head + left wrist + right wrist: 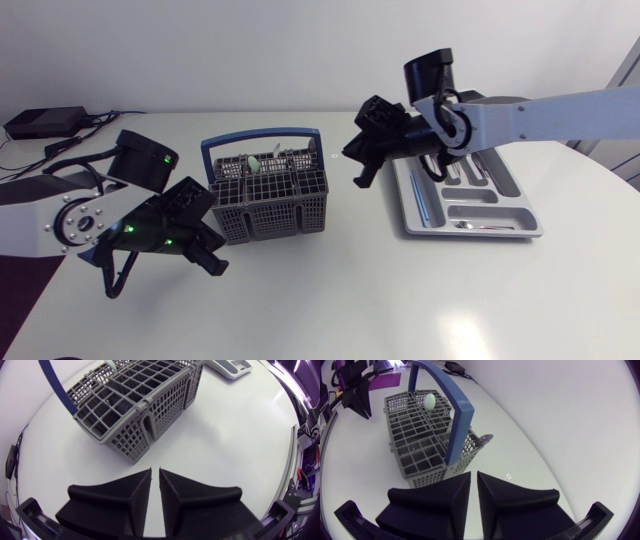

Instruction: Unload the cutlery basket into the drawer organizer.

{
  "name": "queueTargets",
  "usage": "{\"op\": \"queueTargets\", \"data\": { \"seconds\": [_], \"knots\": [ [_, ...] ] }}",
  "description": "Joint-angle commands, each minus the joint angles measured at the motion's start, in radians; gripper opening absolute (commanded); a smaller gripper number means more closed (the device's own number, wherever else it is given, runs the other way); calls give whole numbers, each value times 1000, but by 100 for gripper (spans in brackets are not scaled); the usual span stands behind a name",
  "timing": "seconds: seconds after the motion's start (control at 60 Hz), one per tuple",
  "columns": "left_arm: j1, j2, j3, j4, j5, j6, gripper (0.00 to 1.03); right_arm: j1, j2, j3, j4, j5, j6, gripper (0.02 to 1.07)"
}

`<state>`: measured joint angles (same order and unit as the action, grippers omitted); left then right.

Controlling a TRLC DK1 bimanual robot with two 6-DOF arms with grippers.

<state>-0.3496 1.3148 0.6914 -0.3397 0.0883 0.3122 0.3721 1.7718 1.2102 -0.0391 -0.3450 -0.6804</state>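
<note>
The white table (330, 300) fills the head view and carries two arms, one basket and one organizer. The left arm (40, 210) enters at the frame's left edge, the right arm (560, 110) at its upper right. Only this view shows the whole grey drawer organizer (520, 215), right of centre, with some metal cutlery in its slots, too small to count. The left wrist view catches just one corner (230, 367) of it, beyond the basket.

The cutlery basket (268, 195), a grey grid box with a blue hoop handle (262, 137), stands at centre between the two claws. The left gripper (215, 262) sits lower left of it, the right gripper (358, 170) just to its right. In each wrist view the fingers are closed to a thin slit with nothing between them (155, 471) (474, 476).

The right wrist view clearly shows a pale green rounded tip (429, 400) poking from a far compartment, and a shiny round piece (485, 438) beside the basket's corner
</note>
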Motion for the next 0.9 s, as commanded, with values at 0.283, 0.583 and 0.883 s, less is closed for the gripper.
{"op": "queueTargets", "data": {
  "seconds": [0.283, 0.583, 0.883],
  "knots": [
    [60, 109, -29, 97, 1, 42, 10, 57, 178, 184, 108, 20, 156, 12],
    [143, 144, -20, 185, 1, 79, 10, 77, 167, 189, 56, -81, 160, 12],
    [210, 207, 19, 304, 30, 90, 10, 117, 28, 32, -7, -163, 119, 12]
  ]
}}
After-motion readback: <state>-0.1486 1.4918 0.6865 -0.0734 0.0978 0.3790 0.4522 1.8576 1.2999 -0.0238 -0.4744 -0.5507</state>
